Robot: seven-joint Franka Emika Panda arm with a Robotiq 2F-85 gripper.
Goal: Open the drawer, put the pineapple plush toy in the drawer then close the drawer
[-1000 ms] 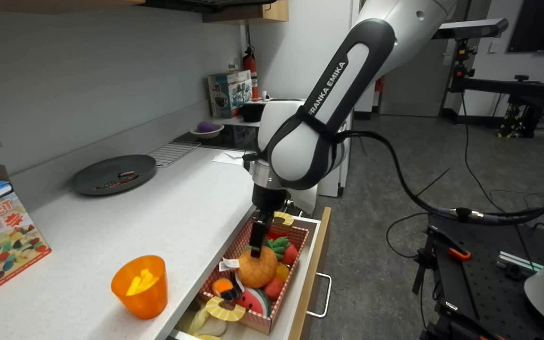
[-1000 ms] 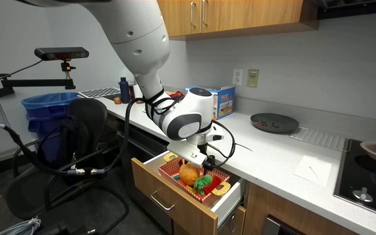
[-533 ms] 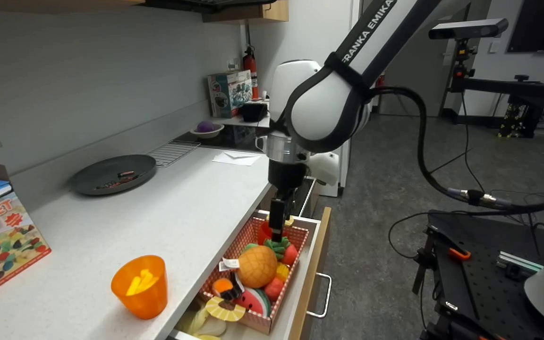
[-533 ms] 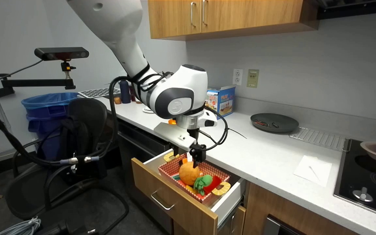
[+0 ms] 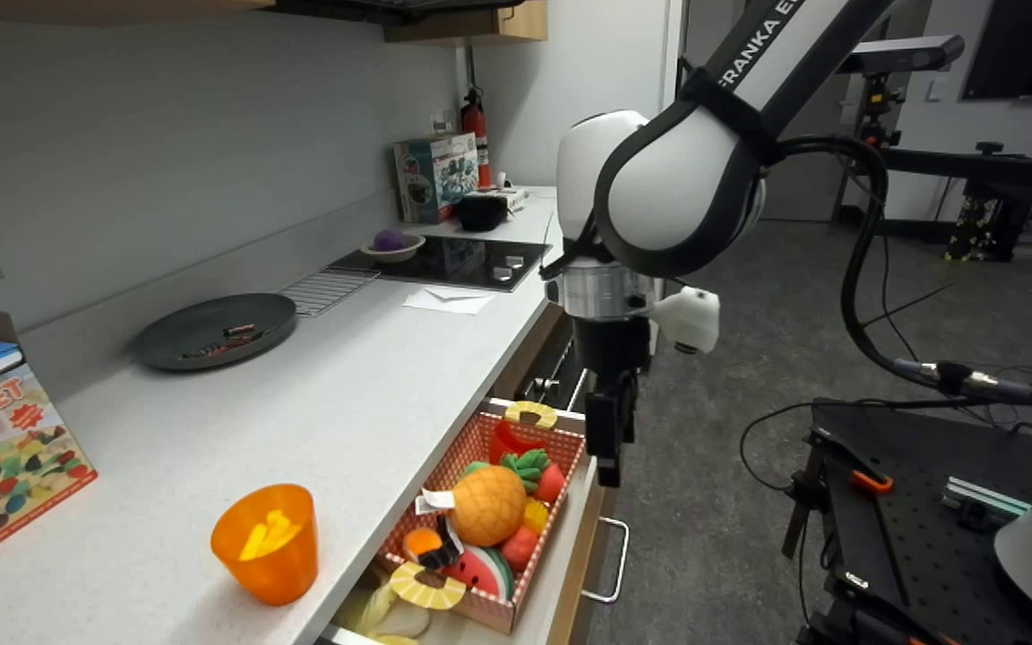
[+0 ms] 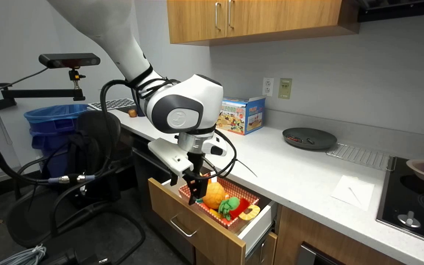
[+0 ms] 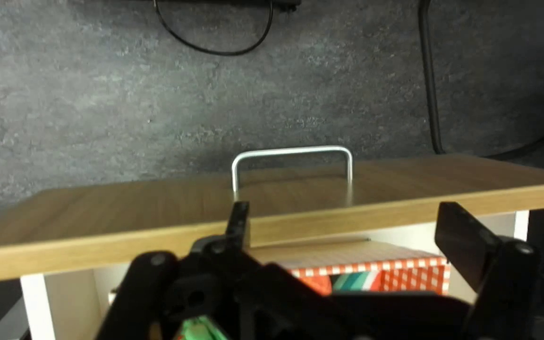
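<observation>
The drawer (image 6: 197,221) is pulled out below the counter, its silver bar handle (image 7: 293,152) facing the room. Inside, the orange pineapple plush toy (image 5: 487,506) lies among other toy food in a red-checked box (image 6: 242,191), as both exterior views show. The gripper mostly hides the toy in the wrist view, leaving only some green in sight at the bottom. My gripper (image 7: 345,217) stands open, nothing between its fingers, pointing down around the top edge of the drawer front. One fingertip (image 5: 607,473) appears over that edge; whether it touches cannot be told.
On the counter (image 5: 373,385) stand an orange cup (image 5: 267,542), a dark pan (image 5: 216,331), a wire rack (image 6: 359,156) and a food-set box (image 6: 247,116). A black table (image 5: 910,520) with cables faces the drawer across the floor.
From above the pineapple plush toy, my gripper has lifted and moved outward to the drawer's front edge, staying open. The toy and the drawer have kept their places.
</observation>
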